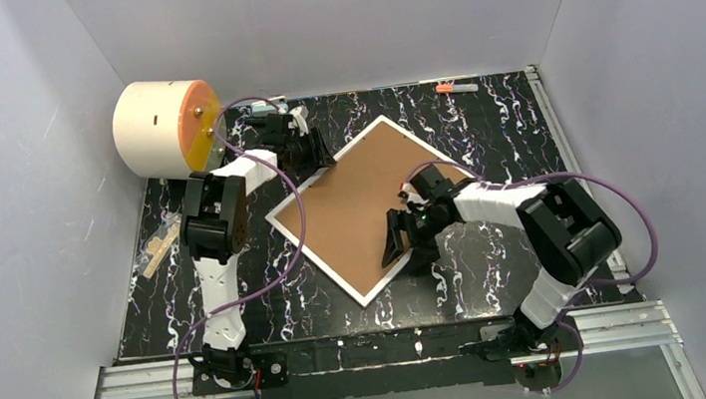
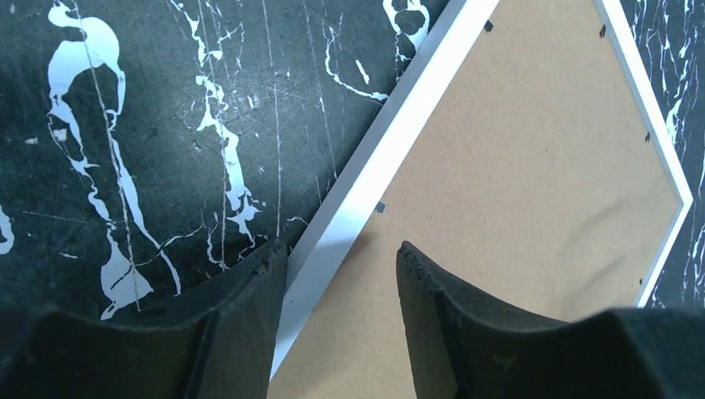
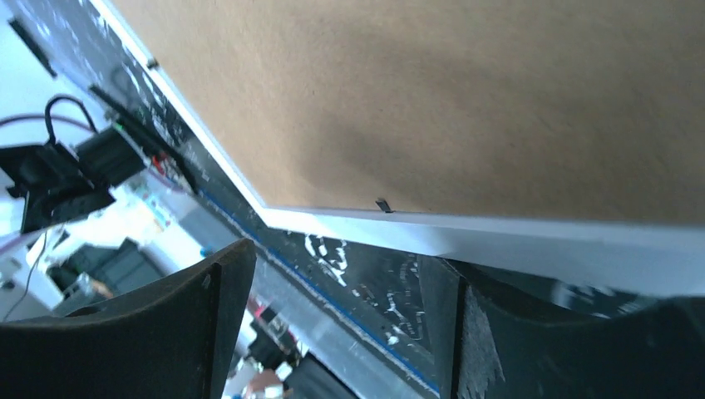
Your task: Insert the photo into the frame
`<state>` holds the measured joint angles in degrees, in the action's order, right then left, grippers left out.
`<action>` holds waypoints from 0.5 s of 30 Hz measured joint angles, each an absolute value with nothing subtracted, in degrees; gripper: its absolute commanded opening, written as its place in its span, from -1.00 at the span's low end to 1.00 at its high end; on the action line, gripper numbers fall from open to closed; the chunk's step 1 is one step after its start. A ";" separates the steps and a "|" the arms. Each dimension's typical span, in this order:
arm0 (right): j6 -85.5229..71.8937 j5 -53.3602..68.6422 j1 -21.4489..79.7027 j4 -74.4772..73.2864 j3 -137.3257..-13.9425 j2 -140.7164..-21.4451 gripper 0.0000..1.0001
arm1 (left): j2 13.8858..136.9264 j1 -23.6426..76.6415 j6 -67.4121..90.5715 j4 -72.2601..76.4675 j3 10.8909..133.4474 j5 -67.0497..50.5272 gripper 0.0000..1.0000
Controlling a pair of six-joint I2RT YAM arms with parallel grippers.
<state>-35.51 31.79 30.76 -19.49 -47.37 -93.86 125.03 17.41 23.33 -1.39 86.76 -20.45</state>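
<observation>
The frame (image 1: 355, 204) lies back-up on the black marbled table, its brown board back facing me inside thin white edges, turned like a diamond. The photo is not in view. My left gripper (image 1: 317, 153) is open at the frame's far-left edge. In the left wrist view (image 2: 342, 247) one finger is over the table and the other over the brown back (image 2: 515, 166), straddling the white edge. My right gripper (image 1: 397, 245) is open at the frame's near-right edge. In the right wrist view (image 3: 342, 258) the frame (image 3: 416, 100) and its white edge sit just above the fingers.
A large white cylinder with an orange face (image 1: 165, 127) stands at the back left. Small wooden pieces in a clear bag (image 1: 158, 244) lie at the left edge. A small orange and white item (image 1: 457, 87) lies at the back. Grey walls enclose three sides.
</observation>
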 measured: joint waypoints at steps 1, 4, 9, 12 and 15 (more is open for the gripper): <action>-35.94 32.75 32.49 -19.35 -47.75 -94.65 0.61 | 125.19 17.41 22.94 -1.15 86.89 -20.64 -0.01; -37.12 32.80 34.68 -22.11 -50.72 -96.97 0.64 | 125.21 17.41 22.11 -1.10 87.13 -20.71 0.14; -35.94 23.90 35.64 -27.22 -53.69 -95.66 0.68 | 125.12 17.32 22.39 -3.55 88.66 -21.17 0.35; -33.28 19.16 35.27 -29.34 -54.72 -91.64 0.67 | 124.49 16.34 22.85 -6.70 89.12 -21.85 0.39; -30.41 16.84 34.92 -30.68 -57.91 -87.81 0.58 | 122.91 14.87 23.00 -11.33 88.75 -22.06 0.40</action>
<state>-30.41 16.84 34.92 -30.68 -57.91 -87.81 122.91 14.87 23.00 -11.33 88.75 -22.06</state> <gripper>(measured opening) 0.831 0.695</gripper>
